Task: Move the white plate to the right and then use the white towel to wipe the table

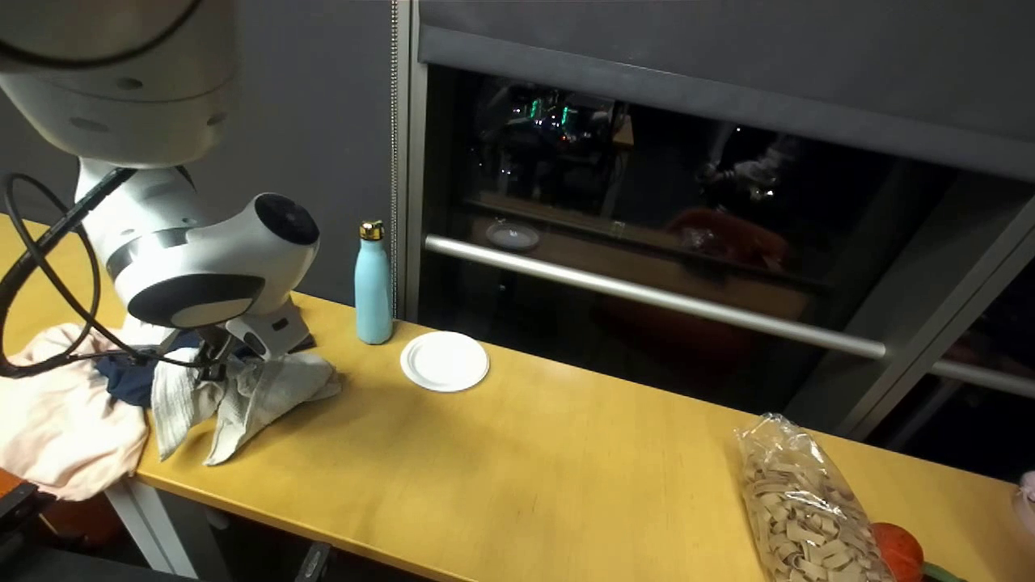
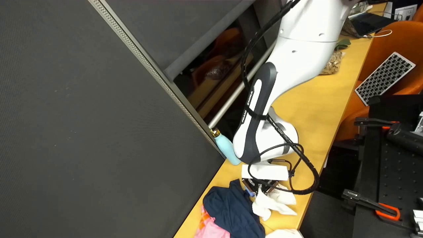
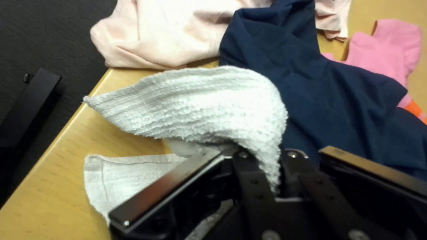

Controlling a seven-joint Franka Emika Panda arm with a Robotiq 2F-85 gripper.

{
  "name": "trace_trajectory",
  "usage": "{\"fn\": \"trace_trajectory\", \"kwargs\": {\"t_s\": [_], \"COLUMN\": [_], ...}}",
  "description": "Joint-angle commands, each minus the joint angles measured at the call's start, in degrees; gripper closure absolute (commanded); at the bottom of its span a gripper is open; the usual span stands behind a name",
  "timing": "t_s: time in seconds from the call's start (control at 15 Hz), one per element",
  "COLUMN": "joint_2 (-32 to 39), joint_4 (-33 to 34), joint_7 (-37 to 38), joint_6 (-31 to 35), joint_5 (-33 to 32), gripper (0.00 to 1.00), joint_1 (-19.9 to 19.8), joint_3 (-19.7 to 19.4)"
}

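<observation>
Here, the jaws pinch the white towel (image 3: 206, 103) almost without gap; its loose corners hang toward the edge of the desk (image 1: 525, 465).

The towel (image 3: 206, 106) and plate (image 1: 445, 361) are white, the claw (image 3: 269, 156) mostly black. The water bottle (image 1: 373, 291) is light blue with a gold cap (image 1: 372, 230), the wood-grained surface (image 1: 566, 469) yellow.

Franka Emika Panda arm (image 2: 294, 71), white and dark grey: is slanting downward in an exterior view. Wrist (image 1: 230, 250): is hanging at its lower end. Robotiq claw (image 3: 268, 156), black: is pointing down; two fingers (image 3: 255, 188) are standing close together, clamping.
</observation>
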Motion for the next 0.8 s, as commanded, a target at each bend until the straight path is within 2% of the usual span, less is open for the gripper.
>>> {"fn": "trace_trajectory", "kwargs": {"t_s": [0.0, 0.13, 0.27, 0.53, 0.73], "joint_2": [2.4, 4.7, 6.4, 7.8, 6.7], "joint_4": [10.1, 14.1, 16.2, 16.1, 12.8], "joint_7": [3.9, 6.3, 8.2, 9.3, 9.0], "joint_6": [-5.9, -8.5, -11.0, -11.7, -9.9], "joint_5": [0.7, -0.1, -0.2, -0.8, -1.4], "gripper": [0.96, 0.96, 0.96, 0.96, 0.96], "joint_1": [11.6, 15.7, 17.9, 19.8, 20.1], "joint_3": [-10.9, -15.5, -18.0, -20.9, -23.3]}}
